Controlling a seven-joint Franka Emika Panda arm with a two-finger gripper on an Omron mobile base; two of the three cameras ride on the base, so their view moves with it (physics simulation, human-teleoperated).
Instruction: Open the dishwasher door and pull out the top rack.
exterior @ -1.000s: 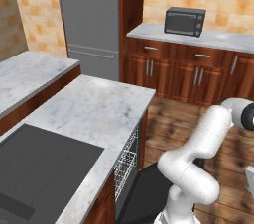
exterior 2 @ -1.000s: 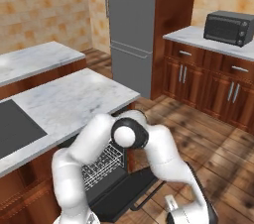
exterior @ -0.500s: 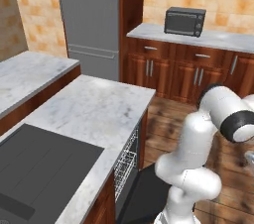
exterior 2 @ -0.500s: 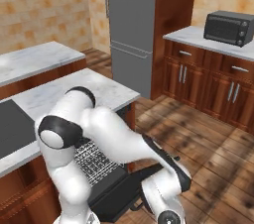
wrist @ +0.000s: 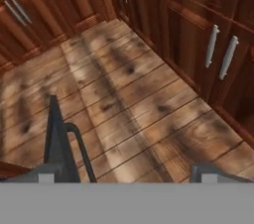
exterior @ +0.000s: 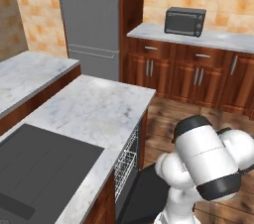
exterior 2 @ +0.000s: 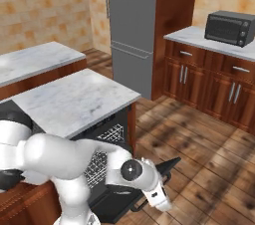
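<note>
The dishwasher door [exterior 2: 124,196] hangs folded down and open under the marble island counter [exterior 2: 74,100], a flat black panel lying just above the wooden floor [wrist: 129,94], with its thin bar handle [wrist: 79,151] along the far edge. Behind it, in the open cavity, the top rack [exterior 2: 102,157] sits as a white wire grid; from the left base view its front [exterior: 125,166] shows just under the counter edge. Nothing can be made out inside the rack.

The gripper [exterior 2: 159,200] hangs low beside the door's outer corner, near the handle; whether it touches is unclear. In the hand view the fingertips [wrist: 203,172] stand well apart with the door's edge, its bar handle and floor showing between them, so the fingers are spread, holding nothing. The door's corner [wrist: 57,139] rises at that view's left, just beside the left fingertip.
</note>
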